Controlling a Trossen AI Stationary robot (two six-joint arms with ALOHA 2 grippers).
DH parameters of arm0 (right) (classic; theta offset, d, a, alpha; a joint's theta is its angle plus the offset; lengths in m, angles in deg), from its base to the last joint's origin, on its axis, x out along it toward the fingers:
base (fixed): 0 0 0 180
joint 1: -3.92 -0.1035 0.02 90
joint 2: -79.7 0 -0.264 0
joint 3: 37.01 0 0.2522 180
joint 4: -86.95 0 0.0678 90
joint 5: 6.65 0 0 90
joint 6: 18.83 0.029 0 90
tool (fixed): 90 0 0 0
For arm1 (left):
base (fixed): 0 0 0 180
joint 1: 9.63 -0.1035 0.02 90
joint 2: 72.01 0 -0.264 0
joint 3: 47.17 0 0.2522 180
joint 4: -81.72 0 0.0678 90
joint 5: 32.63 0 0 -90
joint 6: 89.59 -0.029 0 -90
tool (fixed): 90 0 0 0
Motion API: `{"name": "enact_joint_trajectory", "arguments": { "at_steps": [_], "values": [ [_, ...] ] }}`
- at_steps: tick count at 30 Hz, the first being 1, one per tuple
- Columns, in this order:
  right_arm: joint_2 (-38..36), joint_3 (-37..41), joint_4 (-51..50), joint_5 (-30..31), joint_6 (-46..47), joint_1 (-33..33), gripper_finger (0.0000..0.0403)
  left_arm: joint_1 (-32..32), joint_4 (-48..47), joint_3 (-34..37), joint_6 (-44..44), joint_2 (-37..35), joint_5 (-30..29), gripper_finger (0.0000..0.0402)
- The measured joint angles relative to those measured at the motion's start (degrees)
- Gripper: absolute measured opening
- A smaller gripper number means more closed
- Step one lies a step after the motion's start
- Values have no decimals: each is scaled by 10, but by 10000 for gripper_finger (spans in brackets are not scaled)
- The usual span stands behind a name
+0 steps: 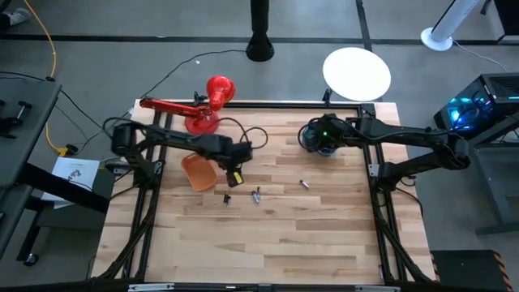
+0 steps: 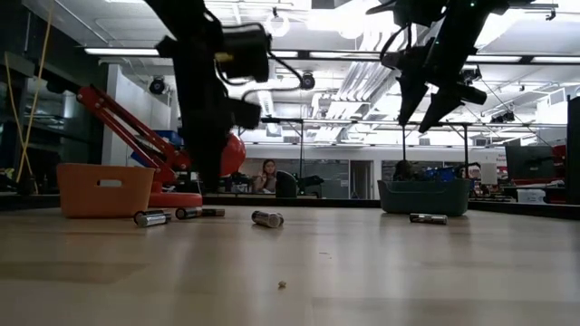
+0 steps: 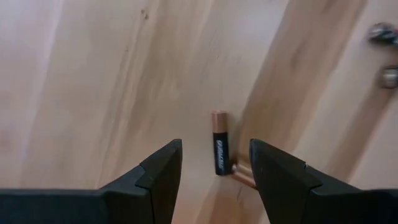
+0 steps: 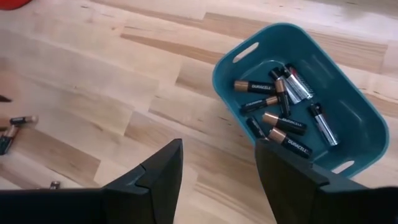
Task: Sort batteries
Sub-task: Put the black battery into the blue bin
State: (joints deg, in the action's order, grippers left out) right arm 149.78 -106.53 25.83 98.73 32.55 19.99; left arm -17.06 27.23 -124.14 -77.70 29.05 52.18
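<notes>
Several small batteries lie on their sides on the wooden table. My left gripper (image 1: 234,178) hangs open above the table beside the orange bin (image 1: 199,172). In its wrist view a black-and-copper battery (image 3: 220,143) lies below, between the open fingers (image 3: 214,180), with a second one (image 3: 242,174) touching it. My right gripper (image 1: 318,139) is open above the teal bin (image 4: 348,81), which holds several batteries (image 4: 273,102). In the low view both grippers are clear of the table.
A red desk lamp (image 1: 203,105) stands at the table's far left, behind the orange bin (image 2: 104,190). The teal bin (image 2: 426,195) sits at the far right. The table frame's dark rails (image 1: 381,211) run along the left and right edges. Bare wood lies toward the near edge.
</notes>
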Motion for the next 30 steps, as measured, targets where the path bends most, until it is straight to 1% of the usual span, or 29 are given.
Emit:
{"name": "enact_joint_trajectory", "arguments": {
  "at_steps": [6,8,10,12,13,14,15,17,19,22,24,27,30],
  "values": [
    [0,0,0,0,-2,-9,195,0,1,0,19,42,1,178],
    [0,0,0,0,-3,-9,195,0,7,-2,19,55,-2,167],
    [0,0,0,0,-3,-9,195,0,12,-3,19,63,0,136],
    [0,0,0,-5,-3,-9,195,1,19,-2,18,69,5,84],
    [0,0,0,-12,-3,-9,195,1,24,-2,14,69,9,51],
    [-2,0,0,-20,-4,-9,195,1,30,-1,13,69,9,28],
    [-5,0,0,-27,-4,-10,195,1,41,0,13,62,9,19],
    [-22,0,0,-27,-4,-17,195,0,76,-1,13,55,-4,21],
    [-44,-1,-12,-5,14,-27,195,-4,114,-11,0,43,-16,16],
    [-74,-1,-80,32,73,-28,195,-13,170,-33,-27,17,-17,7],
    [-85,-1,-128,41,105,-22,191,-18,202,-49,-48,12,-17,7],
    [-85,-1,-193,49,133,-9,177,-22,245,-83,-75,11,-13,4],
    [-79,4,-219,71,150,12,152,-23,267,-116,-97,6,2,3]
  ]
}}
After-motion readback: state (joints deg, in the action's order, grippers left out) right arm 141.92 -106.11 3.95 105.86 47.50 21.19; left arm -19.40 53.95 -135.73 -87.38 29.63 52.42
